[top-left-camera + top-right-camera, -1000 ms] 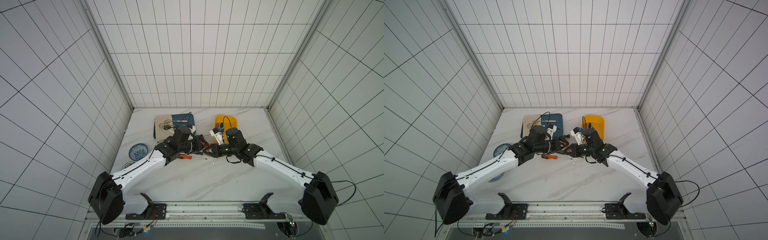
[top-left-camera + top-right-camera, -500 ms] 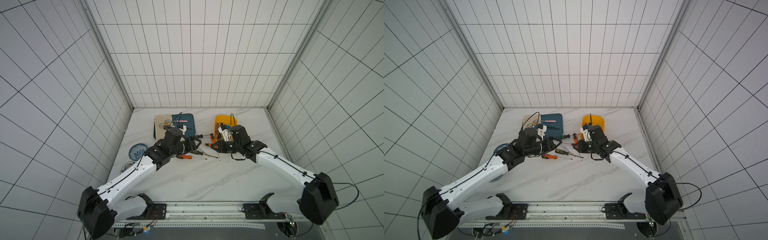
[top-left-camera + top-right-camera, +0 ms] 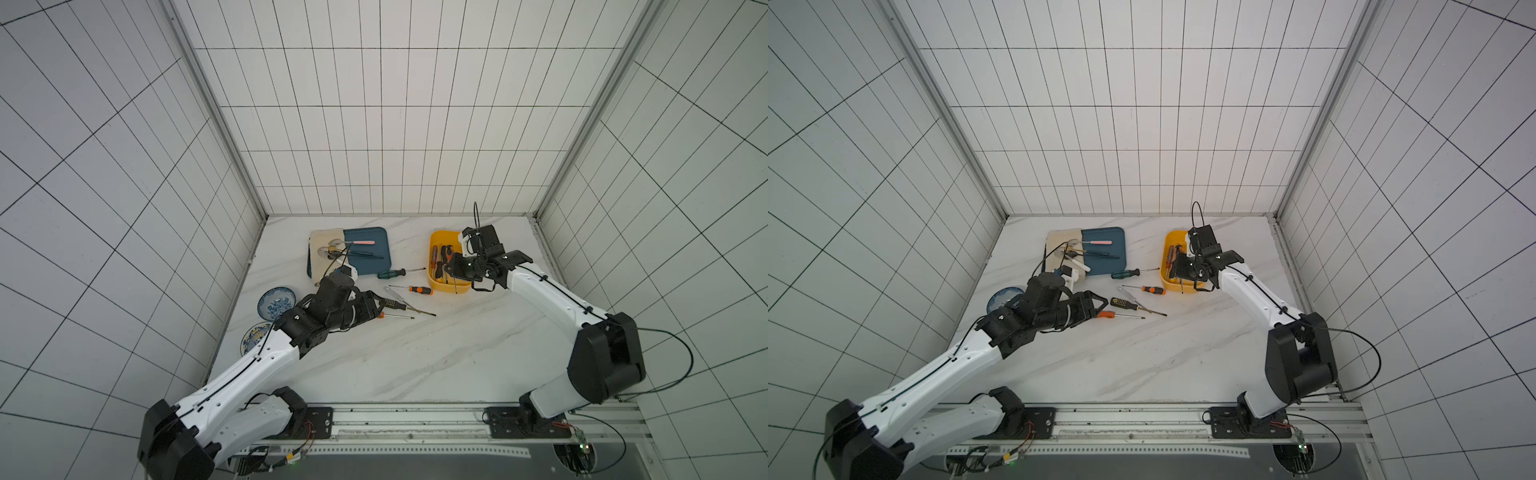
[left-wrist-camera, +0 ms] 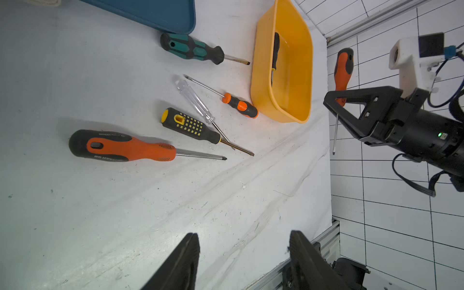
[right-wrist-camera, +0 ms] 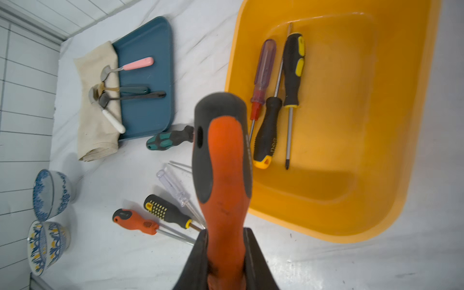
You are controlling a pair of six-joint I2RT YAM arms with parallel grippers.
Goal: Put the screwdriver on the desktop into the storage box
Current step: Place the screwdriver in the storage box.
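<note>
Since the left gripper [image 4: 243,234] just let go and backed off, empty fingers spread, right gripper [image 5: 225,231] clenches the orange-and-black-handled screwdriver [image 5: 223,155] over the yellow-orange plastic storage box [image 5: 326,221], 1 o'clock on the white marble desktop [image 3: 415,353]. Likely next: drop it in.

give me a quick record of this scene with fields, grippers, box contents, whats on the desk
left gripper: open, empty, above the desktop
right gripper: shut on the orange-and-black screwdriver, tip down, in the air at the storage box
in box: red-handled screwdriver, black screwdriver with yellow end, black-and-yellow screwdriver
on desktop: green screwdriver, small orange screwdriver, clear screwdriver, yellow-dotted screwdriver, large orange screwdriver
also: blue tray, blue bowl, blue-and-yellow bowl
</note>
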